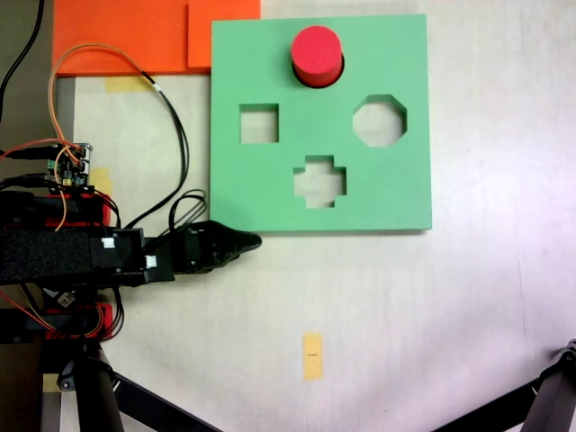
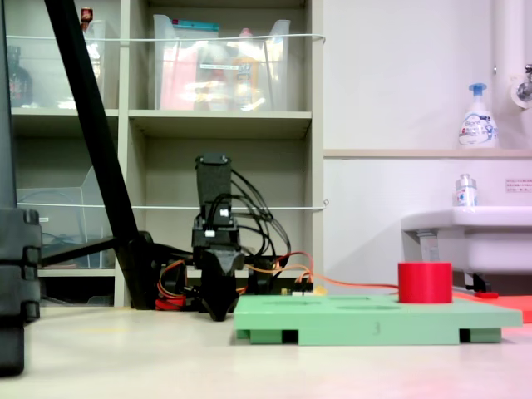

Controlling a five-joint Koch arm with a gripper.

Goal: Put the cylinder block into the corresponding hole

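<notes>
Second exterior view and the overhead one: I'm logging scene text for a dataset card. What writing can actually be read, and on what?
A "3" is readable on the green foam board's front side.
Pump bottle label: blue print, too blurred.
Small bottle on the sink: label illegible.
Wall sign: pinkish lines, too small.
Red cylinder block: no text.

a red cylinder block (image 1: pixel 316 52) on a green foam board (image 1: pixel 270 189), orange sheets (image 1: pixel 126 34) beside it, black pincer (image 1: pixel 236 242).

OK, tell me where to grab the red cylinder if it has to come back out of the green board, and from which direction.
Grip the red cylinder by its curved side, on the part standing proud of the green board, coming straight down from above. It sits upright in the round cutout, so only the upper part is exposed, as the second exterior view shows. The gripper rests off the board's edge, away from it.
</notes>
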